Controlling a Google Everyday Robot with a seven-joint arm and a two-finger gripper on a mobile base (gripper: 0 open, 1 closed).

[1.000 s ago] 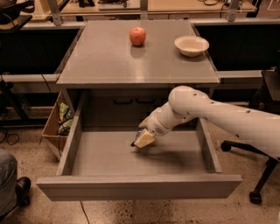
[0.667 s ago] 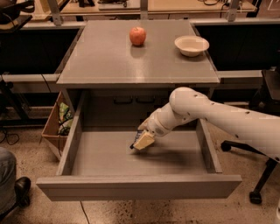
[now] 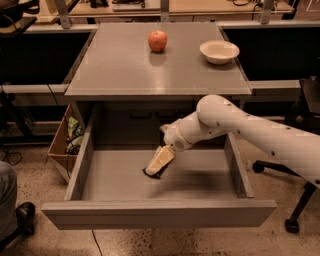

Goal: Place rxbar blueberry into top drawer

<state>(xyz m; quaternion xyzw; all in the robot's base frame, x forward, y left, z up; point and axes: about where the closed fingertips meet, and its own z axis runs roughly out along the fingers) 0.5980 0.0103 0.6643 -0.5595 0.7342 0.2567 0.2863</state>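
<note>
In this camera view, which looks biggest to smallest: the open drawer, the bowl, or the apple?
Largest: top drawer, by far.
Then: bowl.
Smallest: apple.
Both sit farther back than the drawer, so they look somewhat reduced.
The gripper is down inside the drawer.

Flat grey worktop [image 3: 125, 65] in the middle, under dim warm light. Speckled floor [image 3: 165, 244] below. Behind, long benches [image 3: 200, 6] with pale wooden tops and dark space beneath. On the left, an open box [image 3: 59, 145] below the worktop's left edge, cables [image 3: 10, 157] near it. On the right, a black chair base [image 3: 297, 220] on castors. Gripper [image 3: 152, 171] low, in front of and below the worktop's front edge.
</note>
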